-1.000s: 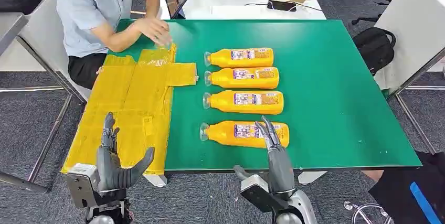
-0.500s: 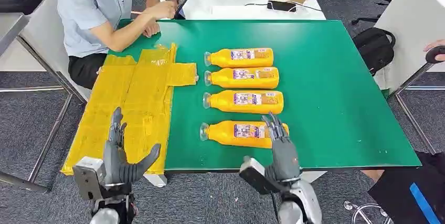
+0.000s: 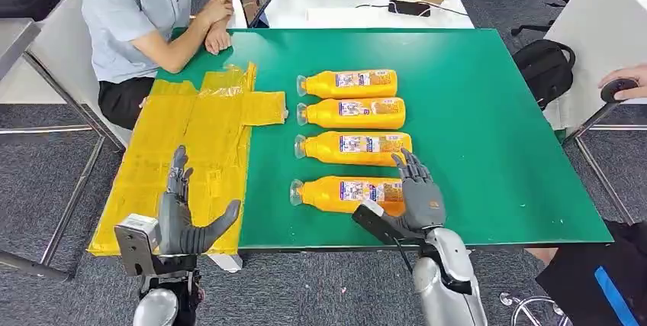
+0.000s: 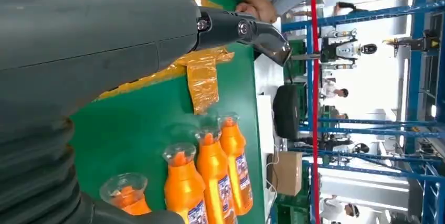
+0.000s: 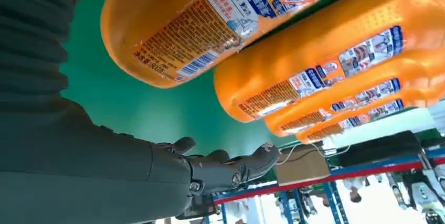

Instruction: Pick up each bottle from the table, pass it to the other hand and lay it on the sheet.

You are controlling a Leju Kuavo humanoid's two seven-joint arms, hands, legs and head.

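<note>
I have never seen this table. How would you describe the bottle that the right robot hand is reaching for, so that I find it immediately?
On the green table, four orange bottles lie on their sides in a row beside the yellow sheet. The one you want is the bottle nearest the robot. It alone has the right robot hand over its base end, and it lies slightly apart from the other three.

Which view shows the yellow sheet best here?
The head view: the whole yellow sheet lies spread on the green table's left side. The left wrist view catches just a strip behind the left hand; the right wrist view misses it.
</note>
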